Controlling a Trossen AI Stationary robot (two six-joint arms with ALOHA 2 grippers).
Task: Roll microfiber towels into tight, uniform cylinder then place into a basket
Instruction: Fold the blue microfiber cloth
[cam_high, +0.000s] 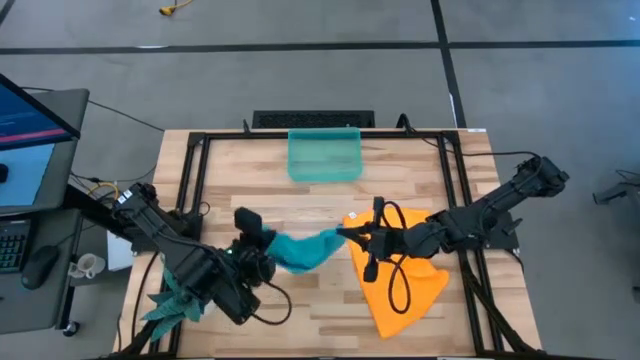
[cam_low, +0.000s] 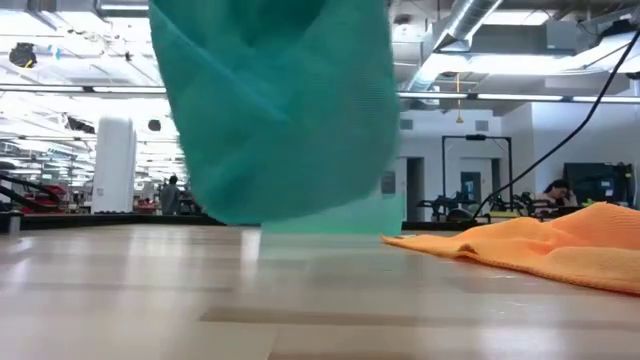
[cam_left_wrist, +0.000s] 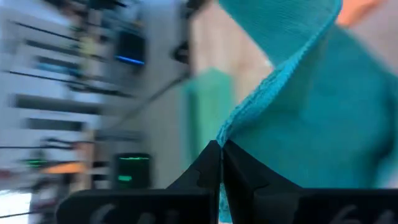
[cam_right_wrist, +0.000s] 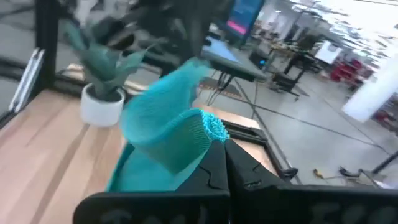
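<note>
Both grippers are pinched shut on the teal towel, which hangs stretched between them above the middle of the table. On the left gripper the 2 fingers press together over a folded edge of the cloth; the right gripper clamps the opposite corner, its fingertips meeting just under the frayed edge in the right wrist view. From above, the towel's long axis runs across the table from left to right, slightly sagging and twisted in between.

At table height, the teal cloth fills the upper middle of the picture and both grippers are out of view; its top is cut off, and its lower edge seems clear of the wood, though I cannot tell for sure. Behind it a pale green shape is probably the basket, which sits at the far edge of the table. An orange towel lies crumpled on the table under the right arm, partly covered by that arm and its cables. Much of the left wrist picture is smeared. A small potted plant stands at the near left corner.
</note>
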